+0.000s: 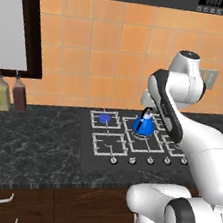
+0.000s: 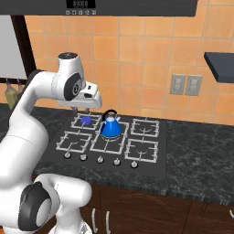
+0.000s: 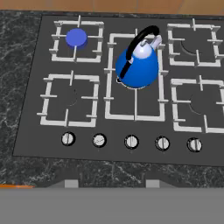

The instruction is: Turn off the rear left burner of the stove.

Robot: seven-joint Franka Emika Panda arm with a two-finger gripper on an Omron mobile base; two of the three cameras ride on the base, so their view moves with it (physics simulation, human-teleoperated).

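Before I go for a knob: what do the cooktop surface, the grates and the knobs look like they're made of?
The stove top looks like smooth black glass: flat, dark, seamless. The grates, such as the one over the rear left burner, look like pale-grey painted or cast metal wire, matte. The knobs look like silver metal, probably brushed, each with a slot; the render leaves it open.

No readable text anywhere here. The range hood, up above the gripper, carries a small dark display panel with pale marks and a row of tiny buttons beneath, too blurred to make out as digits. The five knobs on the stove, just ahead of the gripper, show only slot lines, no numbers or symbols.
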